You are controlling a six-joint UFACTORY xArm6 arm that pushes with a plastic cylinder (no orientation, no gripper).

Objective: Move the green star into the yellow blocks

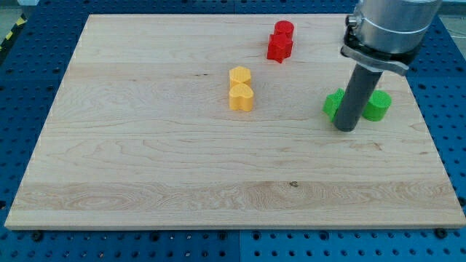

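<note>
Two yellow blocks touch near the board's middle: a yellow block (239, 75) above a yellow heart (242, 97). A green block (334, 104), likely the star, lies at the view's right, partly hidden by my rod. A second green block, round (377, 105), lies just right of the rod. My tip (346, 128) rests on the board between the two green blocks, touching or nearly touching both.
Two red blocks touch near the view's top: a red cylinder (283, 31) above a red star-like block (278, 48). The wooden board (145, 160) lies on a blue perforated table; its right edge is close to the round green block.
</note>
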